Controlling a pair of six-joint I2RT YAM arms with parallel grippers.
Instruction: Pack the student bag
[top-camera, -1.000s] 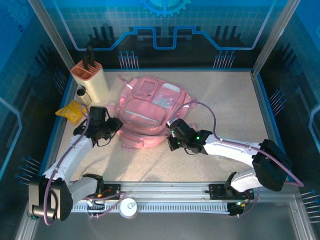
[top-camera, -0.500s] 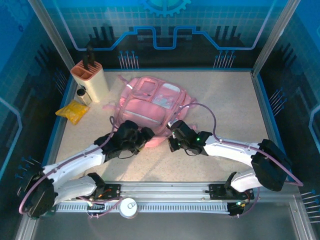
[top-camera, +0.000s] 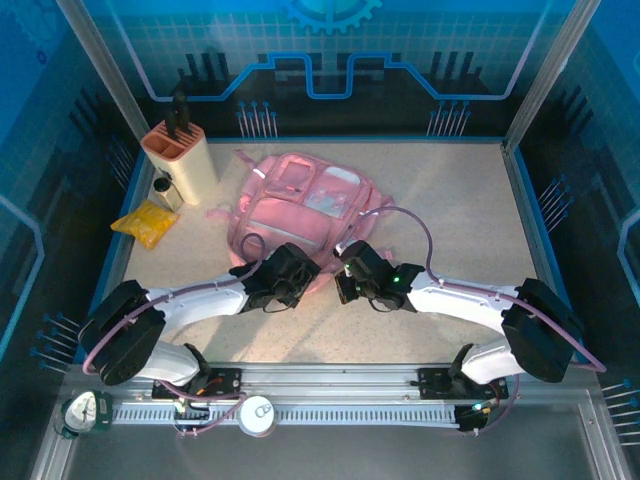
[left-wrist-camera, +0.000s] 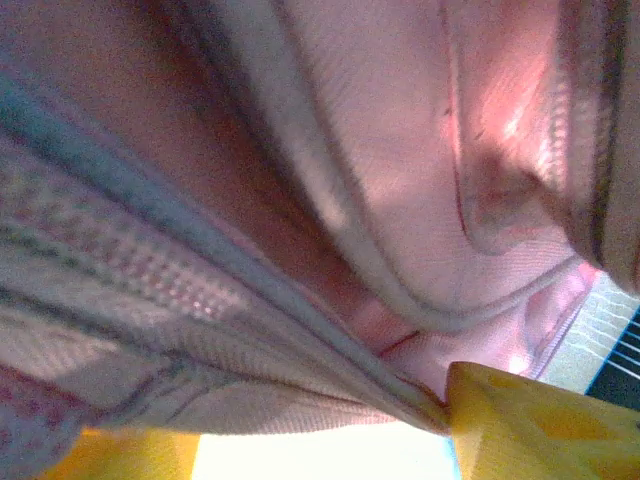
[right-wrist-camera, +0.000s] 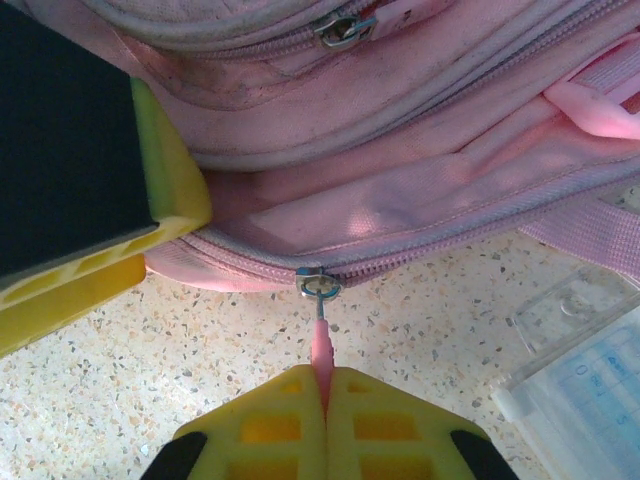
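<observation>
Close to the near side of the speckled table (top-camera: 460, 210), the two arms reach inward and meet at the near edge of the backpack (top-camera: 300, 205). The right gripper (right-wrist-camera: 322, 385) has its yellow fingers (right-wrist-camera: 390, 420) pressed together on the thin pink zipper pull (right-wrist-camera: 320, 350), which runs up to the metal slider (right-wrist-camera: 318, 283) on the zip along the bag's near edge. In the overhead view this right gripper (top-camera: 340, 275) sits just right of the left one. A clear plastic case (right-wrist-camera: 570, 350) lies on the table just to the right of that zip, beside a pink strap (right-wrist-camera: 590, 225).

The left gripper (top-camera: 302, 272) is pushed against the same near edge of the bag. From its own camera its jaws stand apart, one yellow finger (left-wrist-camera: 530, 420) at the lower right and the other at the lower left, with a bright gap between them; a fold of pink fabric and a zip seam reach down to the right-hand finger. Whether it grips the cloth I cannot tell. One of its fingers (right-wrist-camera: 100, 200) also shows from the right wrist, touching the bag's edge.

The backpack lies flat in the middle of the table, front pockets up, left of centre. Further left, near the table's left edge, are a yellow packet (top-camera: 145, 222), then a small bottle (top-camera: 165, 190), and at the back left a tan holder (top-camera: 182, 158) with a dark handle sticking up.
</observation>
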